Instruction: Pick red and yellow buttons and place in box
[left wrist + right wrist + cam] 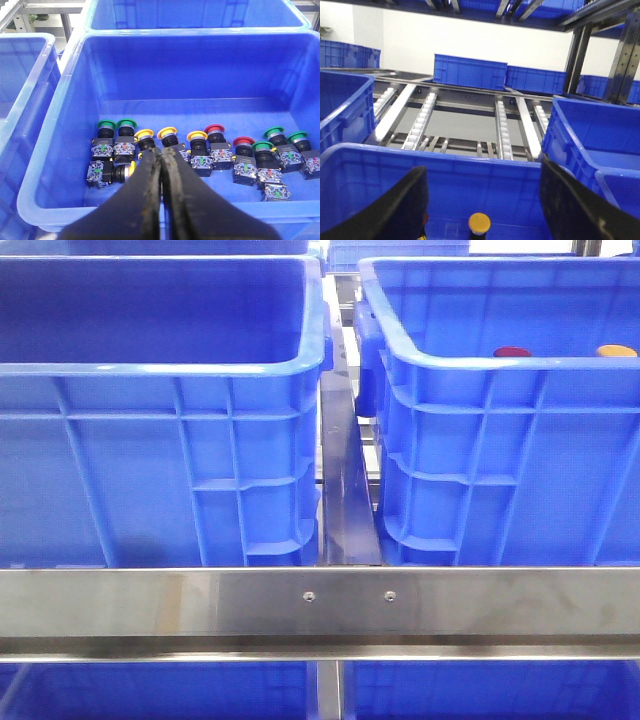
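Two large bright blue plastic crates with thick rolled rims and ribbed outer walls fill the front view, a left crate (160,460) and a right crate (510,460), standing side by side behind a horizontal brushed-steel rail (320,602) with a narrow gap between them. Over the near rim of the right crate two small round caps show: one dark red button top (512,352) and, further from the gap, one yellow-orange button top (616,351). The left wrist view looks down into a blue crate (55,150) holding a row of mushroom-head push buttons on black and clear switch bodies: five green-capped ones, counted as two at one end (106,124) and three at the other (274,132); two red-capped ones (214,129); and three upright yellow-capped ones (167,132), plus one more yellow-capped unit lying on its side (120,173) nearest the crate's front wall. The left gripper (162,165) hangs above the yellow caps with its black jaws pressed together and nothing between them. In the right wrist view the right gripper (480,200) has its two dark jaws spread wide apart over a blue crate rim (470,157), and one yellow button cap (479,220) sits below, between them, untouched. Beyond lie roller-track shelf rails (502,127) and further blue crates (470,71).
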